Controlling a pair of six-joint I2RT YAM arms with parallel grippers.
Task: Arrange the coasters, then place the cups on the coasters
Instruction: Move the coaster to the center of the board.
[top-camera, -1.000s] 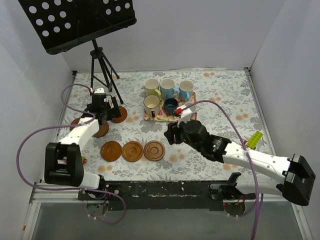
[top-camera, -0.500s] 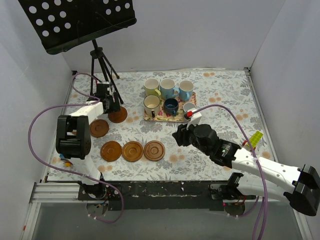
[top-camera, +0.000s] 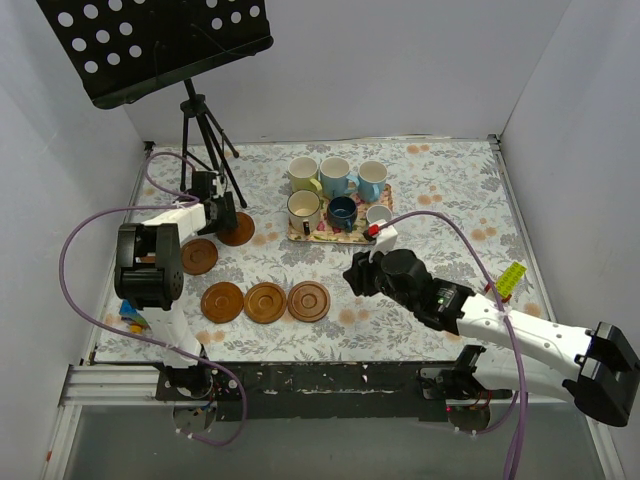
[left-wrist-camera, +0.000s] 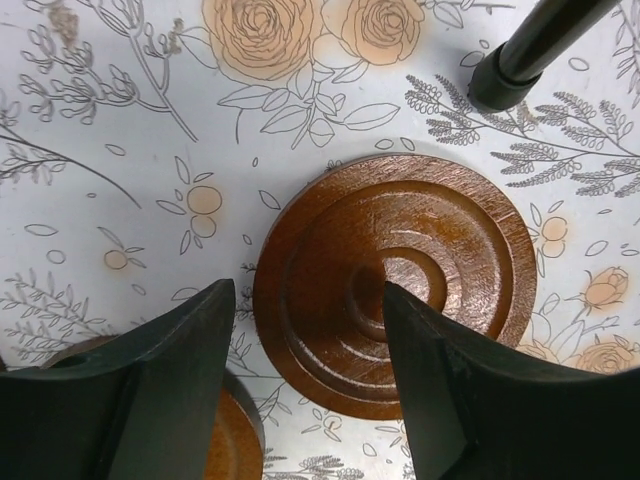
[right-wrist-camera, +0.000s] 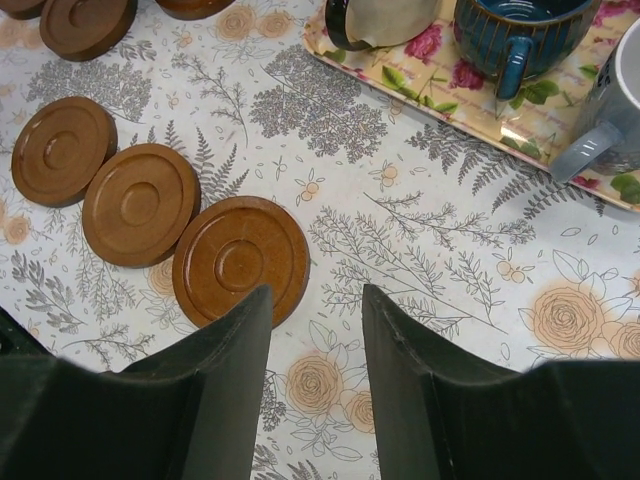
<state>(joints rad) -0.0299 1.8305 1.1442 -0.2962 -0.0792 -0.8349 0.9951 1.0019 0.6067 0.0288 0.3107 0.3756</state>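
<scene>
Big floral-cloth bench (top-camera: 450, 180), and ahead of the right jaws sits the rectangular floral tray (right-wrist-camera: 440, 95) with all six handled ceramic cups (top-camera: 335, 178) on it; those jaws hang parted, holding nothing. The left jaws are parted too, straddling the left rim of one round reddish-brown grooved wooden coaster (left-wrist-camera: 450, 250) lying flat beneath them. I'd drop straight down, outer tip outside the rim, and squeeze gently so it doesn't skid.

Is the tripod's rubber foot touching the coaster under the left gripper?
Apart. The left wrist view shows flowered cloth between the tripod foot and the coaster.
</scene>
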